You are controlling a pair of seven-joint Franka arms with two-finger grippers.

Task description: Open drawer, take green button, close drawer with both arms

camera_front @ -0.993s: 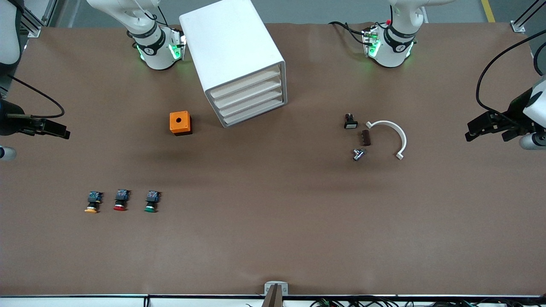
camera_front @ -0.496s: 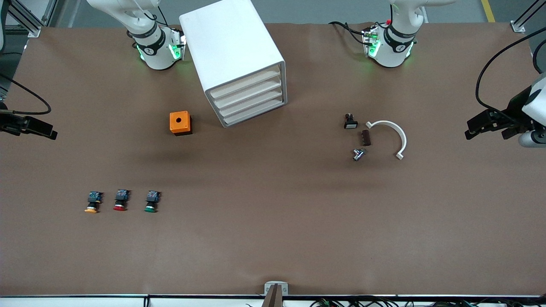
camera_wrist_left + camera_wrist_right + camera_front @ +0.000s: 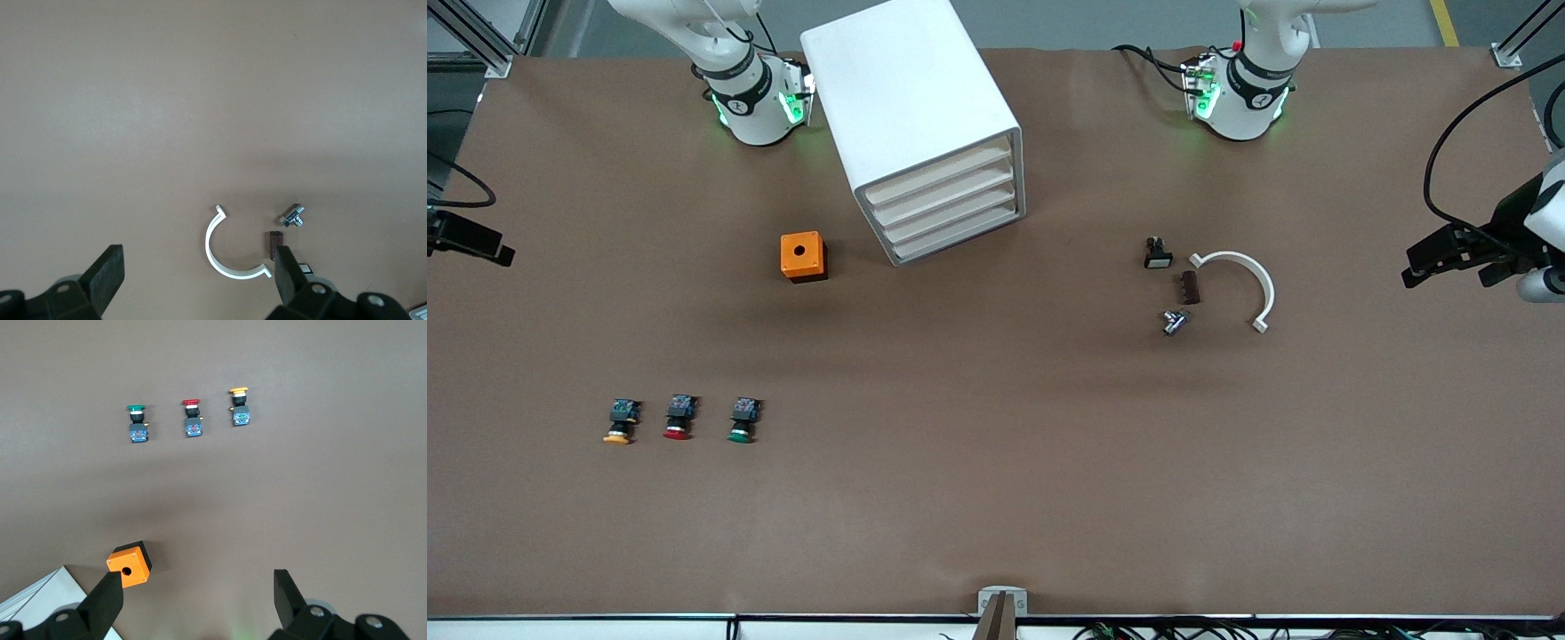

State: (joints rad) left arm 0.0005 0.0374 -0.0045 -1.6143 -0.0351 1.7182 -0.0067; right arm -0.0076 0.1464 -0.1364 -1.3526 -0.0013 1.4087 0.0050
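The green-capped button [image 3: 741, 421] lies on the table nearer to the front camera, toward the right arm's end, beside a red-capped one [image 3: 679, 418] and a yellow-capped one [image 3: 620, 421]. It also shows in the right wrist view [image 3: 137, 423]. The white drawer cabinet [image 3: 925, 133] stands between the arm bases, and its drawers [image 3: 947, 209] are shut. My right gripper [image 3: 489, 249] hangs open and empty over the table's edge at the right arm's end [image 3: 197, 597]. My left gripper [image 3: 1445, 276] hangs open and empty over the left arm's end [image 3: 198, 267].
An orange box [image 3: 803, 256] with a round hole sits beside the cabinet. A white C-shaped clip [image 3: 1245, 280], a brown piece [image 3: 1190, 287], a small black part [image 3: 1157, 253] and a metal fitting [image 3: 1174, 321] lie toward the left arm's end.
My right gripper has moved outward toward the table's edge at the right arm's end. My left gripper has shifted slightly outward. Nothing on the table has moved.
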